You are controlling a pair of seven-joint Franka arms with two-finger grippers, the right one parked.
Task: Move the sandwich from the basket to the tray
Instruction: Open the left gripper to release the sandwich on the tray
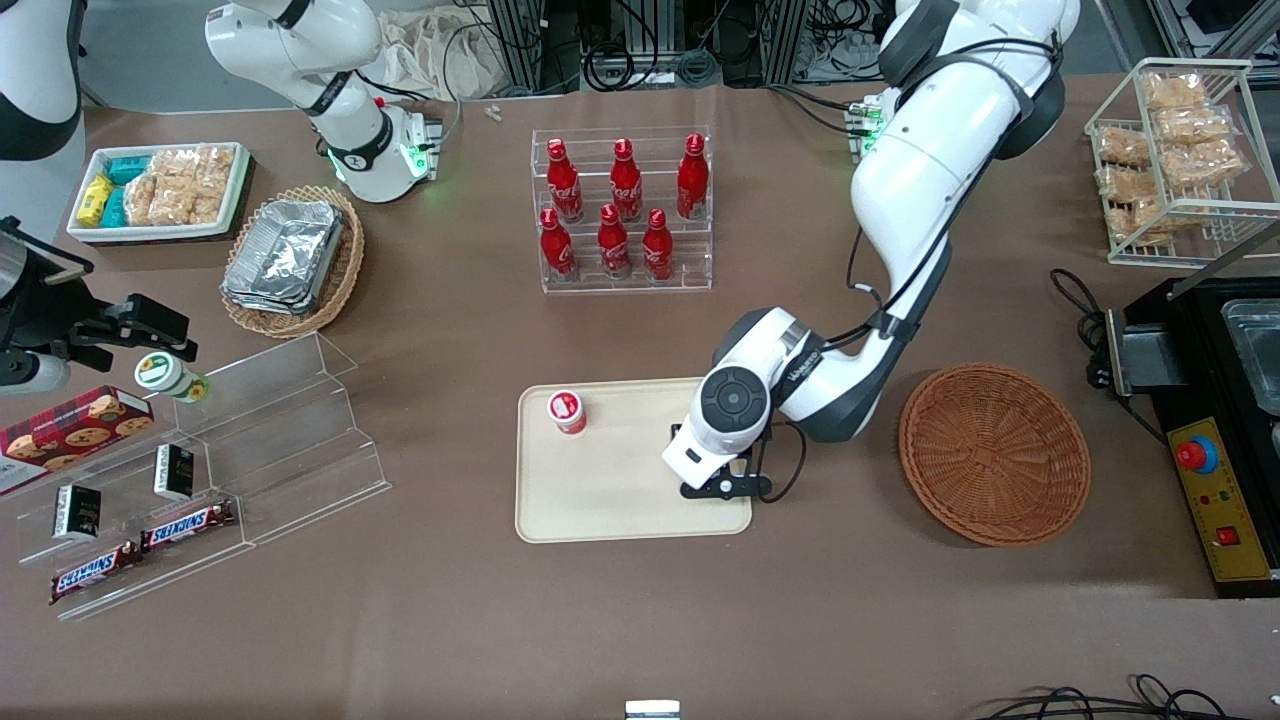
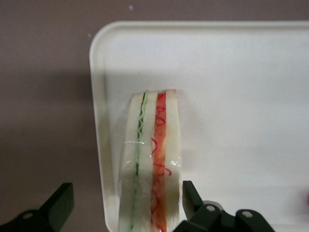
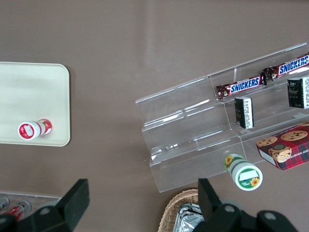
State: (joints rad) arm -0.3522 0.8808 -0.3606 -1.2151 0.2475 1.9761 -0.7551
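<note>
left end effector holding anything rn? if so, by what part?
Nothing held. The end effector is open over the tray; its fingers straddle the sandwich, which rests on the tray, without touching it.

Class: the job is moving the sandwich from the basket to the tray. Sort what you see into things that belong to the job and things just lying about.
Belongs to the job:
sandwich, on the tray
tray
basket, empty
gripper, open astride the sandwich

Just lying about:
cola bottles
small red-lidded cup on the tray
Snickers bars
foil trays

The sandwich (image 2: pixel 150 164) is pale white with green and red stripes, the tray (image 1: pixel 620 510) cream-beige, the woven basket (image 1: pixel 995 455) reddish-brown, the bench (image 1: pixel 640 620) brown.

The gripper (image 2: pixel 126 200) over the tray has black fingers (image 2: pixel 190 195).
</note>
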